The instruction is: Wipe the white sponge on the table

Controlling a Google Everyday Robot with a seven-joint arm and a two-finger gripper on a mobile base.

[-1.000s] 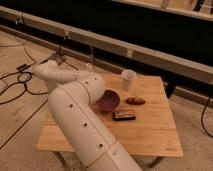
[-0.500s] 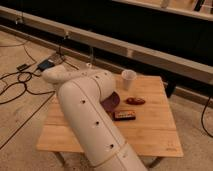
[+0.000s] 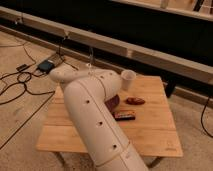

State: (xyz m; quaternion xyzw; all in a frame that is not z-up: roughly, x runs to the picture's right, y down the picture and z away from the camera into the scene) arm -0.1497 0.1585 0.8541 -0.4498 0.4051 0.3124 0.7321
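A white cup (image 3: 128,79) stands upright near the far edge of the table (image 3: 150,136); what is in it cannot be made out. Beside it, nearer the camera, a dark purple bowl (image 3: 113,102) shows only as a sliver, the rest covered by the arm (image 3: 95,117), so its contents cannot be told.

The gripper is hidden behind the thick cream arm, which rises from the near edge and bends over the left middle of the table top. Its jaws are closed; whether they hold or touch anything cannot be seen. The white sponge does not show either, so its place relative to the jaws cannot be told.

To the right of the stretch of table where the arm hides the jaws lie a small reddish-brown lump (image 3: 135,100) and, closer to the camera, a flat dark packet (image 3: 124,115), the two apart from each other. On the floor to the left, off the table, run black cables (image 3: 15,82) and a small dark box (image 3: 45,65).
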